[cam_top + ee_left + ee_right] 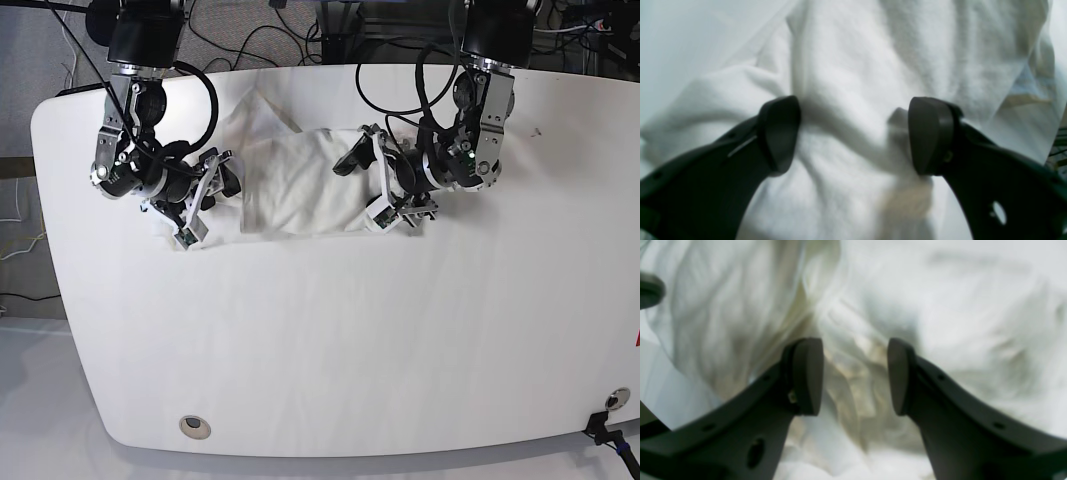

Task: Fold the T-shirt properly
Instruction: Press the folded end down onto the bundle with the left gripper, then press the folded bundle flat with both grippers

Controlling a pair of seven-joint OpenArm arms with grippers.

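Near the bench's far edge, the T-shirt lies bunched; left pincer and right pincer both gape over cloth.

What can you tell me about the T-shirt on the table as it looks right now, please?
The T-shirt is white, soft and cotton-like, lying bunched and wrinkled at the far side of the white table, not yet neatly folded. Faint tan and pale blue print shows through the cloth in the wrist views. The left claw and right claw are both open, one at each end of it, with fabric bulging between their fingers.
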